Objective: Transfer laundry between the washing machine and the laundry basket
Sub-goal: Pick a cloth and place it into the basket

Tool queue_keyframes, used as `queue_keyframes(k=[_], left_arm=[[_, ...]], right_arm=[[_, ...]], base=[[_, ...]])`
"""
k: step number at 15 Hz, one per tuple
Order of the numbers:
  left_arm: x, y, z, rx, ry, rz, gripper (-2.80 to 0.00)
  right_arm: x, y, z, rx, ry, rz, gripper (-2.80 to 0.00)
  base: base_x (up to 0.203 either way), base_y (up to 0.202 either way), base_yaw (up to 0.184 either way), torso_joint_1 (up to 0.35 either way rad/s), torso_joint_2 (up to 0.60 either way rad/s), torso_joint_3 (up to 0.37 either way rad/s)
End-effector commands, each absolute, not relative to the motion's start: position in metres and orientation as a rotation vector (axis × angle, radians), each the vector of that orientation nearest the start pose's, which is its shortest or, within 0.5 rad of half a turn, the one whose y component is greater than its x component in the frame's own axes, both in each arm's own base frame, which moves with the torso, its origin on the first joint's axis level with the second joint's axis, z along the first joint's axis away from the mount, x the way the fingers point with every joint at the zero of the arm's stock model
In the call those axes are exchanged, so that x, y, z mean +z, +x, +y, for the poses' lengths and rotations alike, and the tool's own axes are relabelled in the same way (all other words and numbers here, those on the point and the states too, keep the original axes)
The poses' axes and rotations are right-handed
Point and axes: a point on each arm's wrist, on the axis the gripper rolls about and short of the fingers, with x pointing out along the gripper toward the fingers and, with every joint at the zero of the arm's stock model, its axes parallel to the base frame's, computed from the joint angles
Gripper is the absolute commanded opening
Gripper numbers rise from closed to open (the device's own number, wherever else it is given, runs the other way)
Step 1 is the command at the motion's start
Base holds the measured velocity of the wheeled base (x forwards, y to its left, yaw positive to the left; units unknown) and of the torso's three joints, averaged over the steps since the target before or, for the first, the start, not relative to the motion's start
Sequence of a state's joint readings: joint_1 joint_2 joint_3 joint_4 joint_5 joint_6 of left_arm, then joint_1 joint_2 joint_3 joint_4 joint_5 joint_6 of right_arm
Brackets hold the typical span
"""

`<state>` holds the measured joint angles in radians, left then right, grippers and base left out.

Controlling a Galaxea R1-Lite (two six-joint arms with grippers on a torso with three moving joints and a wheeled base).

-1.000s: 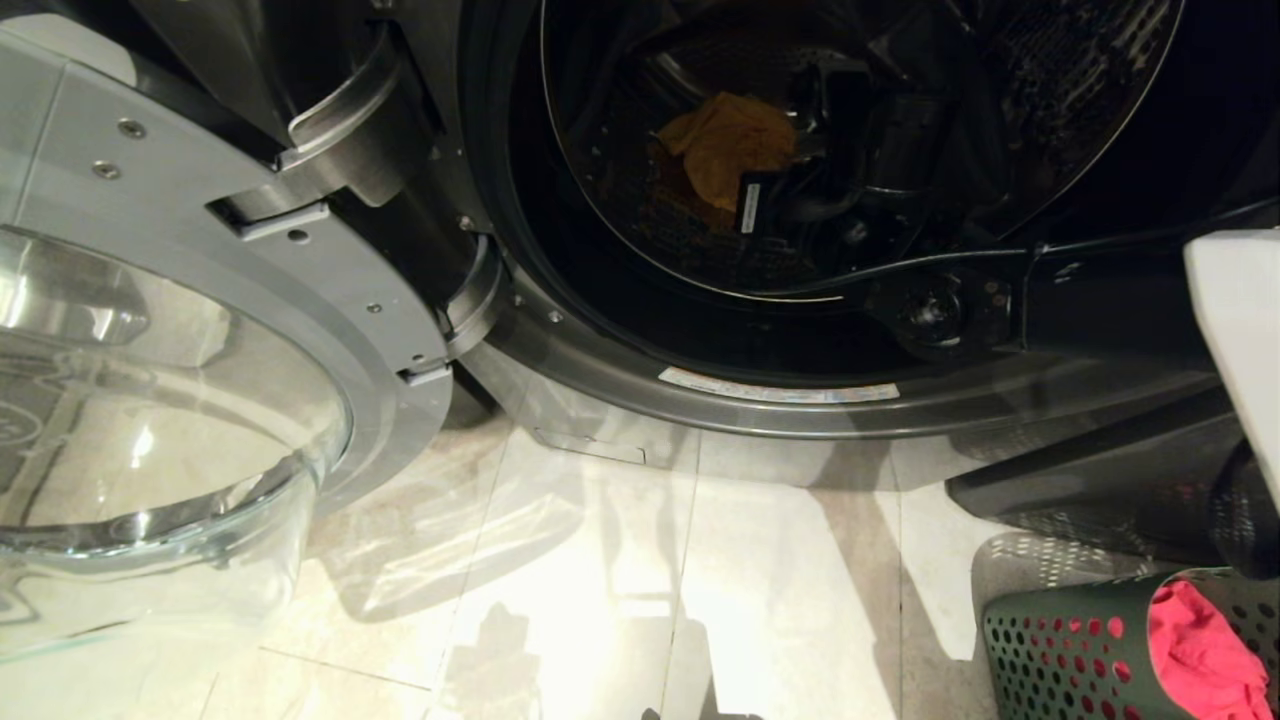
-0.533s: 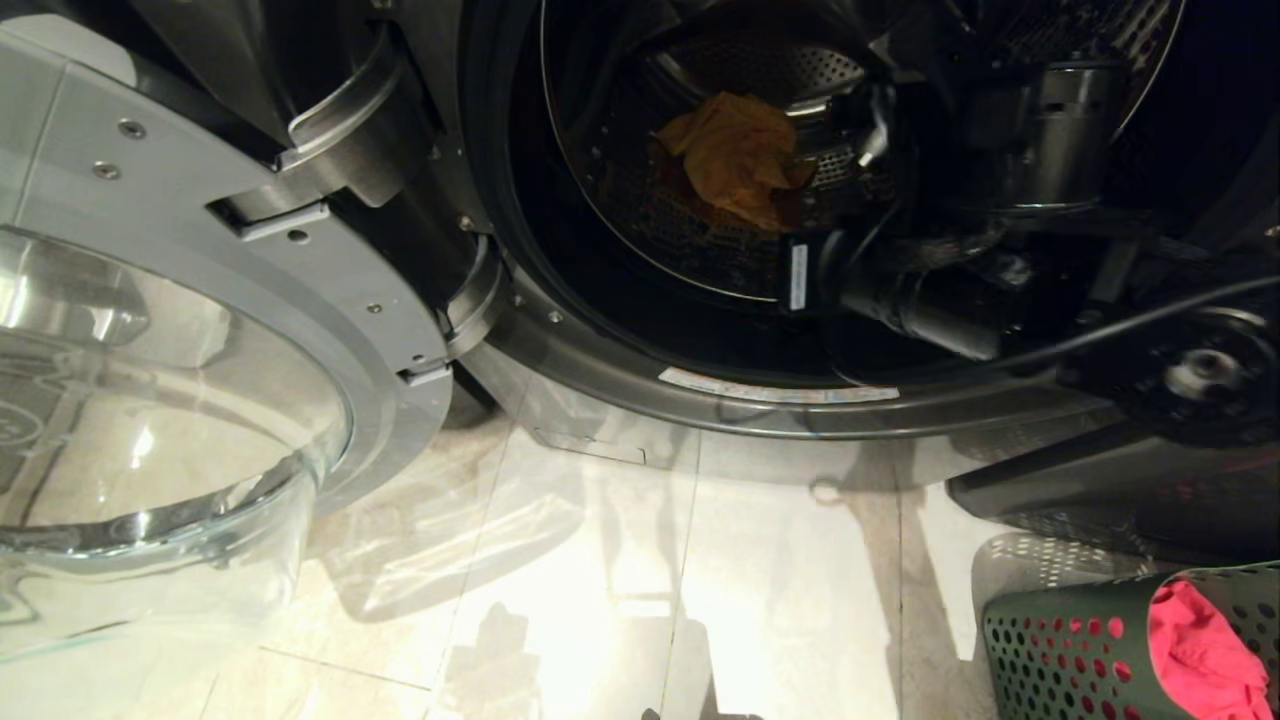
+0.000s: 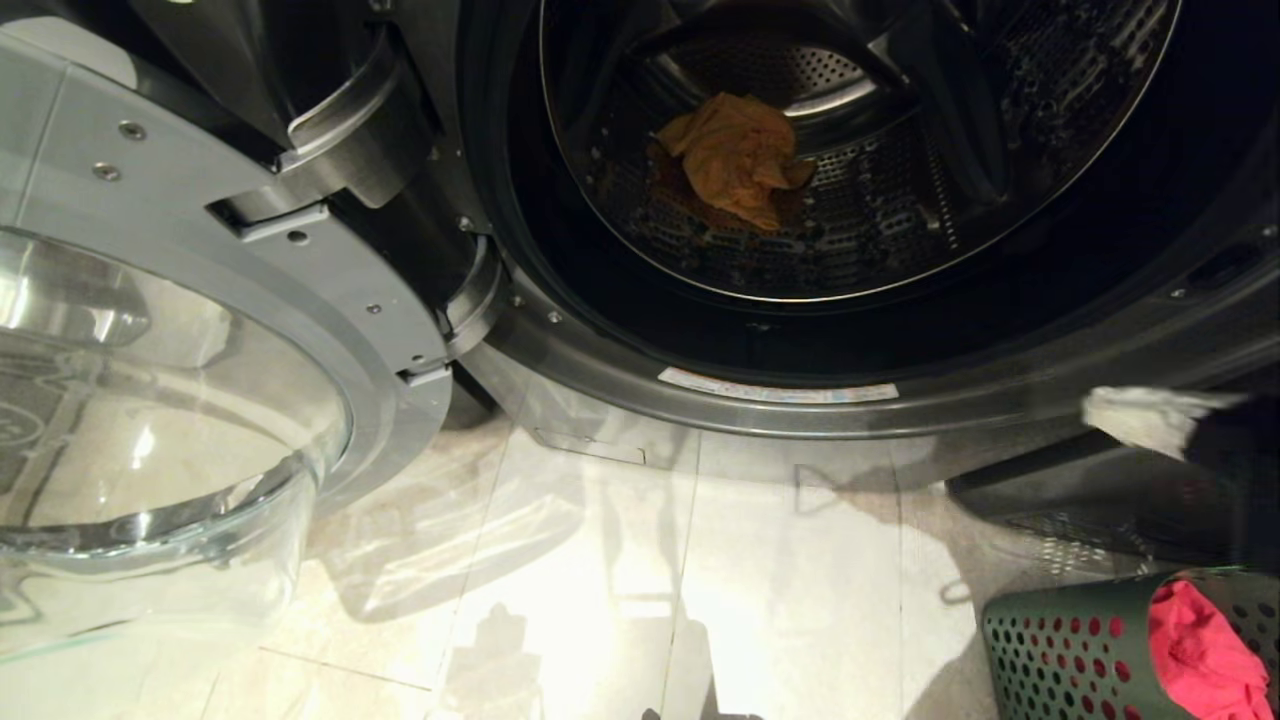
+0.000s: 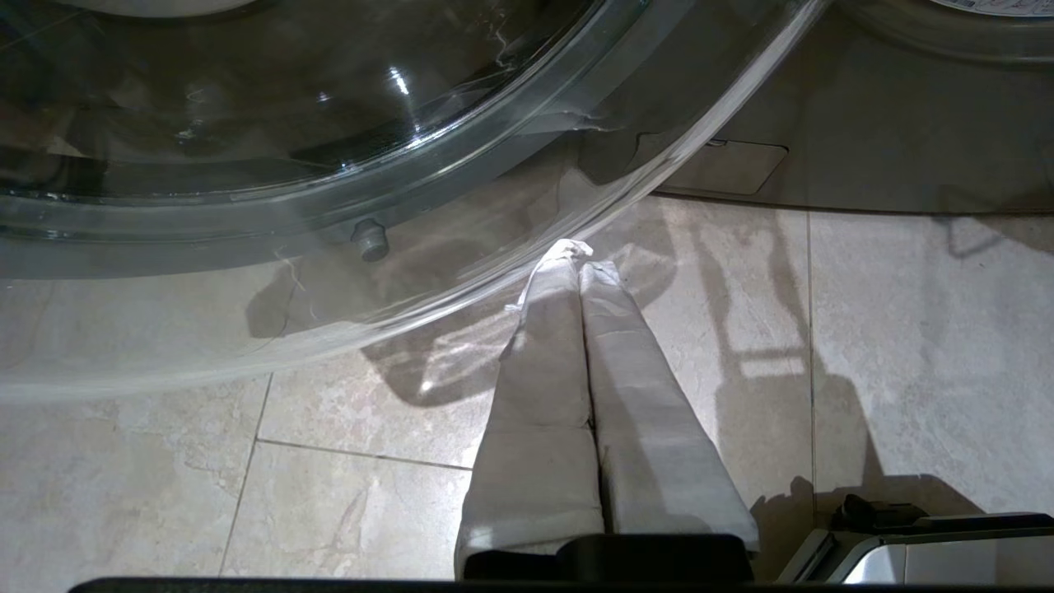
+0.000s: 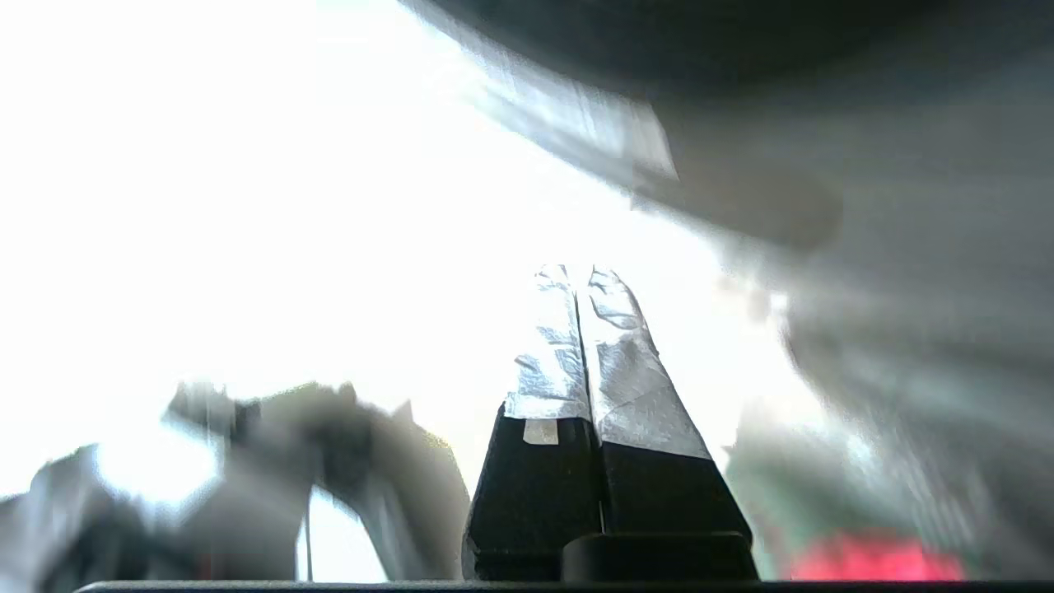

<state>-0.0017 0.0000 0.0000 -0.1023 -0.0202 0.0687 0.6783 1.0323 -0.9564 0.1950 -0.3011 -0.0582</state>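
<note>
Pale glossy floor tiles; dark grout lines

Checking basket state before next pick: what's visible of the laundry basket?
The laundry basket is dark green plastic, its wall pierced with round holes. Only part shows, cut off at the head view's lower right corner. It sits on the pale tiled floor in front of the washing machine, and a red-pink garment lies inside, showing through the holes.

Bright light washed the pale floor tiles nearly white, with hard shadows crossing them. The drum sat dim, steel faintly glinting. Glare streaked the glass door. The right wrist view was badly smeared and overexposed.
</note>
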Motion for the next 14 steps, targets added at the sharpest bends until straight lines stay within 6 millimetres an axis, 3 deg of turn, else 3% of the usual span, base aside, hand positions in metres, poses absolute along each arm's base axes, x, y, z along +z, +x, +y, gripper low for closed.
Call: queue_keyframes(k=[1,3,7,11,14], left_arm=[[0.075,-0.02,0.0,-0.019,0.07,-0.063,-2.8],[0.075,-0.02,0.0,-0.019,0.07,-0.063,-2.8],[0.075,-0.02,0.0,-0.022,0.071,-0.065,-2.8],[0.075,-0.02,0.0,-0.022,0.07,-0.067,-2.8],[0.075,-0.02,-0.001,-0.024,0.071,-0.067,-2.8]], right_arm=[[0.278,0.033,0.017,0.337,-0.188,0.283,-2.8],[0.266,0.017,0.001,0.187,-0.15,0.355,-2.8],[0.242,0.007,-0.006,-0.085,-0.021,0.464,-2.8],[0.182,0.004,-0.009,-0.207,-0.029,0.529,-2.8],[0.122,0.007,-0.01,-0.282,-0.119,0.49,-2.8]], base=[[0.0,0.0,0.0,0.0,0.0,0.0],[0.0,0.0,0.0,0.0,0.0,0.0],[0.0,0.0,0.0,0.0,0.0,0.0],[0.0,0.0,0.0,0.0,0.0,0.0],[0.0,0.0,0.0,0.0,0.0,0.0]])
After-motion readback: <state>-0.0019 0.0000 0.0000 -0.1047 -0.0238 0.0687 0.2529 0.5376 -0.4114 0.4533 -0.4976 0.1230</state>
